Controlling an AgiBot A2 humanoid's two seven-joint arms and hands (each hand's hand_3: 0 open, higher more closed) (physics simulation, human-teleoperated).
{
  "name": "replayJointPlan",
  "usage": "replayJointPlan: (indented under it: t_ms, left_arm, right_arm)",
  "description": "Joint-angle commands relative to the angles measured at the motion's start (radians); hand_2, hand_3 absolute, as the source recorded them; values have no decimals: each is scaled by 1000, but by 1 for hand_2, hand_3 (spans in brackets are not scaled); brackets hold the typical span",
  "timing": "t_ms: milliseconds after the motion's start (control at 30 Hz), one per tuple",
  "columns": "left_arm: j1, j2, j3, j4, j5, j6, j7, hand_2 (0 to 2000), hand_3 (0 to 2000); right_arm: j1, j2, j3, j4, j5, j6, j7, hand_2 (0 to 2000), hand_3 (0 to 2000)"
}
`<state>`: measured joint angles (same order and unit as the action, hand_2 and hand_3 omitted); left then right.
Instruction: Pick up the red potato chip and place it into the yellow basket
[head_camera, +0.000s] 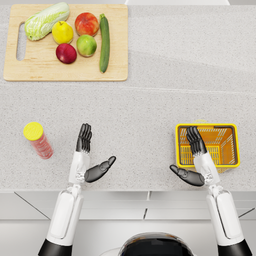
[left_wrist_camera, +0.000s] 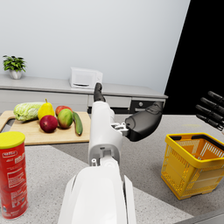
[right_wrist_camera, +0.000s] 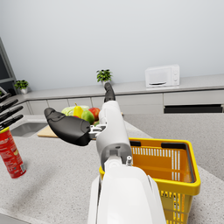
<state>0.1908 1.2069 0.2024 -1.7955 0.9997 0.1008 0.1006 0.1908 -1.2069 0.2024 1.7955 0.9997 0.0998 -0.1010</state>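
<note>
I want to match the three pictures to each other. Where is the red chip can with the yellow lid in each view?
Head view: chip can stands at the left, beside the left hand.
Left wrist view: lower left corner.
Right wrist view: left edge.
Shared landmark: the yellow basket.

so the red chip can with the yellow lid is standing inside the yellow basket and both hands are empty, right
Not quite. The red chip can stands on the counter to the left of the left hand, far from the yellow basket, as the head view shows. Both hands are indeed empty.
</note>
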Motion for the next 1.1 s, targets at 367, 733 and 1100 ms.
replayJointPlan:
  t_ms: [367, 733, 1100]
  left_arm:
    - [0, 0, 0, 0, 0, 0, 0, 0, 0]
    - [98, 40, -202, 77, 44, -94, -94, 0, 0]
    - [82, 50, -553, 204, 282, -101, -100, 0, 0]
  right_arm:
    - [0, 0, 0, 0, 0, 0, 0, 0, 0]
    - [96, -46, -200, 3, 44, -93, 94, 0, 0]
    - [48, -66, -309, 4, 282, -100, 101, 0, 0]
